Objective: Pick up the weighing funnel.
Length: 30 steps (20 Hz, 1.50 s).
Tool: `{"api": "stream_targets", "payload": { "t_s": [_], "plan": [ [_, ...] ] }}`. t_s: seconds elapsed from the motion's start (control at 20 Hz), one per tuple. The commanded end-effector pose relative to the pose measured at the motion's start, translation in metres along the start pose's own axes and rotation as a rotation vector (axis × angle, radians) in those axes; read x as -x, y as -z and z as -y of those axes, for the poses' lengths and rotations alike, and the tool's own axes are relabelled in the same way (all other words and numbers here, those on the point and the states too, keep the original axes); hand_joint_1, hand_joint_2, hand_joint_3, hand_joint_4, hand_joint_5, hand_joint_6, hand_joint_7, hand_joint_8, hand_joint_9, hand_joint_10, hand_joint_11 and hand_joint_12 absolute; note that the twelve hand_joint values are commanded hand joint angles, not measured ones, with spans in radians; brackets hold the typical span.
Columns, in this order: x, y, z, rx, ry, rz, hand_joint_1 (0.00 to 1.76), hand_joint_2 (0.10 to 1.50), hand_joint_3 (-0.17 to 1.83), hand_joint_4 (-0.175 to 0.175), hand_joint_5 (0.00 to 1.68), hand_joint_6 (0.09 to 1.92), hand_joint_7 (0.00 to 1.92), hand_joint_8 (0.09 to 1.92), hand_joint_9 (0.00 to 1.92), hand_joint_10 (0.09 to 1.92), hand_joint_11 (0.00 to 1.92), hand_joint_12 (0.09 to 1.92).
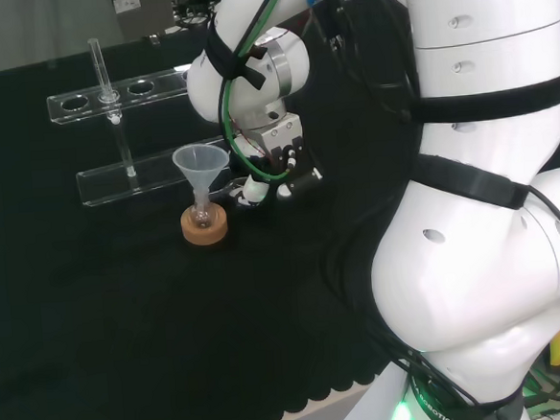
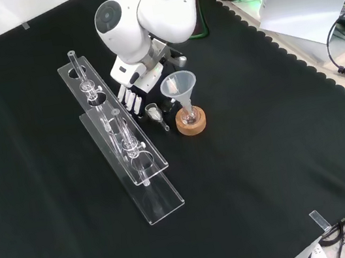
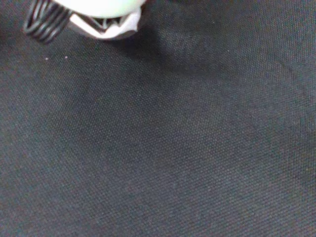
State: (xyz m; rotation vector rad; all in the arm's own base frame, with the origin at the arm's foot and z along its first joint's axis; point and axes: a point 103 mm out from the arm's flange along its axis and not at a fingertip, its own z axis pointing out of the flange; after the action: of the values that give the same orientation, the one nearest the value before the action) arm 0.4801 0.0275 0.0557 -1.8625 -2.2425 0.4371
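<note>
The weighing funnel (image 2: 155, 113) lies on the cloth (image 2: 266, 173), just right of the hand (image 2: 132, 91) in the front view, whose fingers look straight and hold nothing, so it should close softly around it without bumping the big funnel (image 2: 179, 87).

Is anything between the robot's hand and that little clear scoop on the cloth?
Nothing visible does. In the front view the black and white hand is right beside the small clear weighing funnel; the big cone funnel stands on its other side.
</note>
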Motion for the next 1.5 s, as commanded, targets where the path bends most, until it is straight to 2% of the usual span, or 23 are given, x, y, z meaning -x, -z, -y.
{"api": "stream_targets", "payload": {
  "t_s": [0.05,0.25,0.3,0.35,0.4,0.5,0.9,1.5],
  "plan": [
    [-0.001,-0.001,-0.001,-0.003,0.001,0.005,0.9,0.64,0.71,-0.036,0.7,0.81,0.48,0.7,0.71,0.56,0.45,1.31],
    [-0.003,-0.002,-0.002,-0.017,0.004,0.008,0.91,0.66,0.7,-0.008,0.85,0.83,0.49,0.7,0.71,0.56,0.45,1.31],
    [-0.004,-0.002,-0.002,-0.019,0.003,0.015,0.95,0.74,0.61,0.06,0.93,0.88,0.51,0.7,0.71,0.56,0.45,1.31],
    [-0.004,-0.002,-0.002,-0.019,0.001,0.02,0.99,0.8,0.51,0.112,0.99,0.91,0.53,0.69,0.72,0.55,0.45,1.31],
    [-0.003,-0.002,-0.002,-0.018,-0.002,0.026,1.02,0.83,0.48,0.144,1.03,0.92,0.55,0.67,0.73,0.54,0.46,1.31],
    [-0.002,-0.001,-0.001,-0.017,-0.004,0.03,1.05,0.81,0.52,0.169,1.07,0.95,0.58,0.65,0.76,0.52,0.48,1.29],
    [0.015,0.017,0.01,-0.004,-0.027,0.045,1.07,0.72,0.7,0.175,1.09,1.0,0.61,0.63,0.8,0.5,0.51,1.28],
    [0.051,0.046,0.036,0.017,-0.084,0.051,1.08,0.69,0.74,0.175,1.11,1.0,0.6,0.63,0.81,0.49,0.52,1.28]
  ]
}}
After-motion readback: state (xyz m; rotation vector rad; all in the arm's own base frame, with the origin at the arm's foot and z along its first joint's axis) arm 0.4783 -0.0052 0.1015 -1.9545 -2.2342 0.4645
